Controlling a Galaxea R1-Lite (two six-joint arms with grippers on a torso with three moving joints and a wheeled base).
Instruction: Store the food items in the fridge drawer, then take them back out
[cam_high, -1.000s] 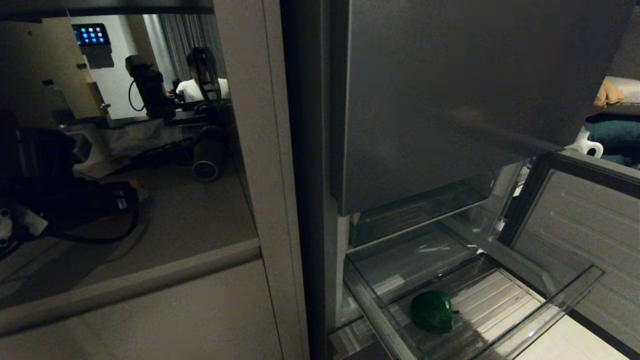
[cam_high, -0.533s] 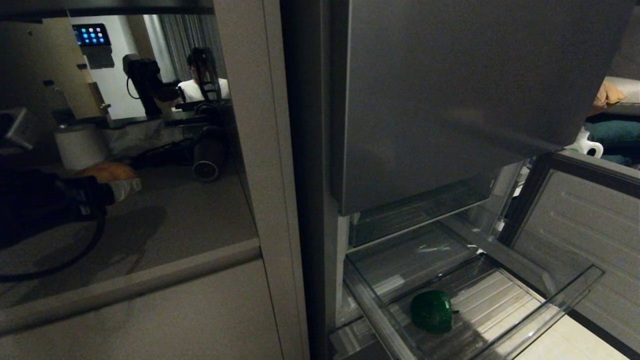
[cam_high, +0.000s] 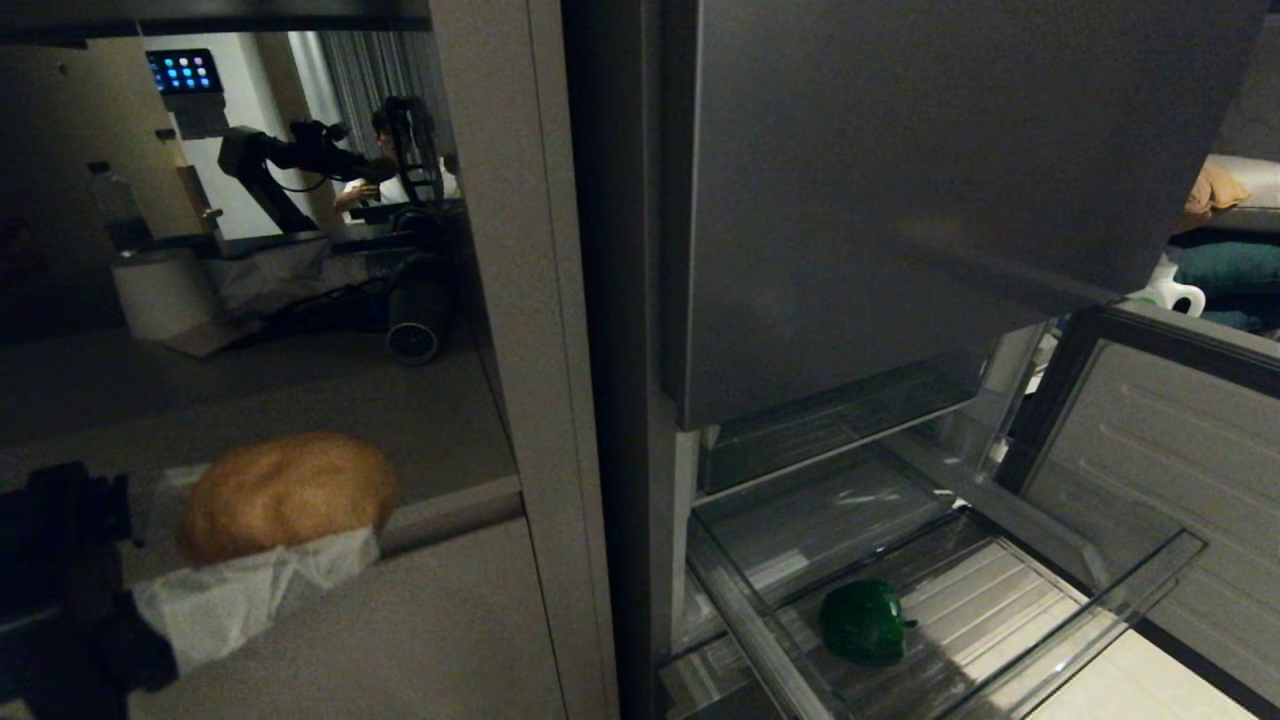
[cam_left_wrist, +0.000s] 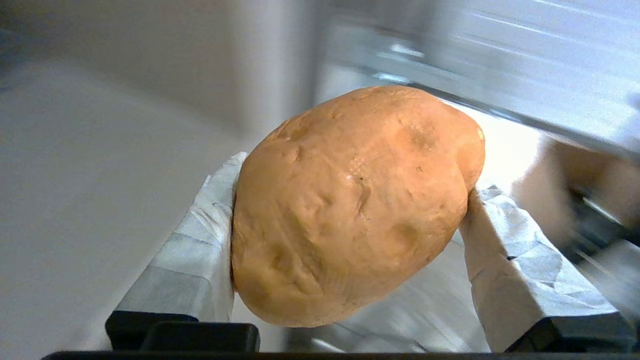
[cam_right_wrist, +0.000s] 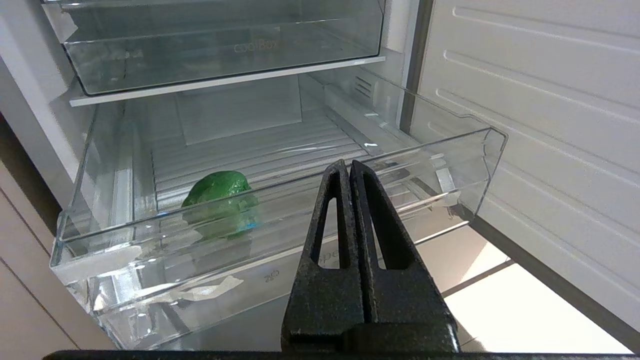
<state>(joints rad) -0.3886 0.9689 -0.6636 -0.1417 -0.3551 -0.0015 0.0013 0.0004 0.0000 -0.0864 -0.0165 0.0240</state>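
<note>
At lower left of the head view, the left gripper (fingers wrapped in white) clamps a tan potato in wide-spread jaws, near the cabinet front. Right of it, the clear fridge drawer stands pulled out, holding a green pepper. The right gripper hangs before the drawer, jaws pressed together, empty

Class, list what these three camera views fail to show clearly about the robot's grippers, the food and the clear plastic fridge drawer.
- Left gripper: head view, arm cut off by the frame's edge.
- Tan-brown potato: left wrist view, far side hidden by its own bulk; background blurred.
- Clear plastic fridge drawer: its glossy front blurs the green pepper.
- Right gripper: absent from the head view.
</note>
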